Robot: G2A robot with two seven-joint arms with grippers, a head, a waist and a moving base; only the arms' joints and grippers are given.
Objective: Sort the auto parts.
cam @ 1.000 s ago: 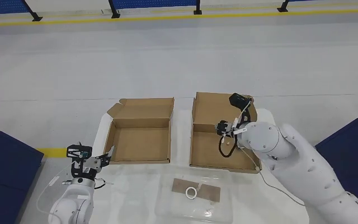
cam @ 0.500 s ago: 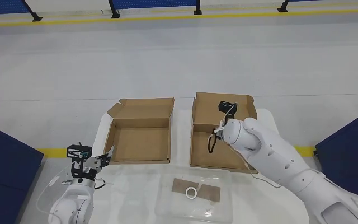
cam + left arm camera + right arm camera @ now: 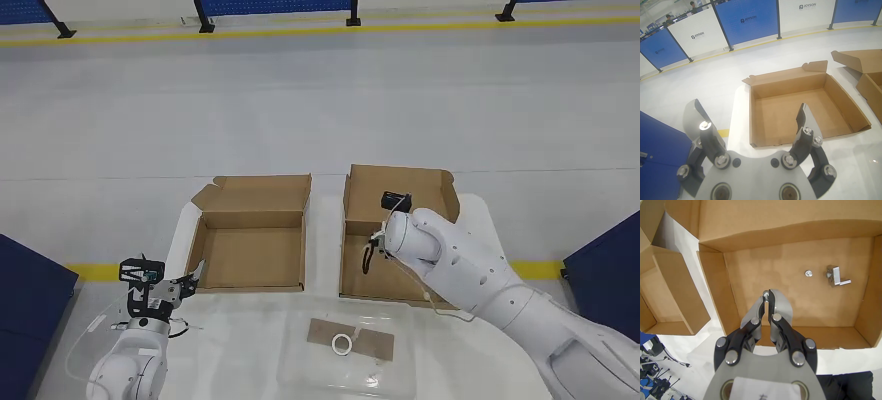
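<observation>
Sorting is judged partly done: a bolt (image 3: 807, 273) and a bracket (image 3: 836, 278) lie inside the right box (image 3: 810, 237).
A stud (image 3: 765, 294) is pinched by the right hand (image 3: 767, 298) over that box; a white ring (image 3: 342, 344) in front of it is unsorted; the left hand (image 3: 749, 107) is spread, well apart.

Clear tray (image 3: 398, 372) holds white ring (image 3: 342, 344); arm (image 3: 455, 255) above right box (image 3: 366, 192).

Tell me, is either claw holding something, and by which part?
The right gripper pinches a small metal bolt, seemingly by its shaft, at the fingertips; the left gripper is open and empty.
</observation>
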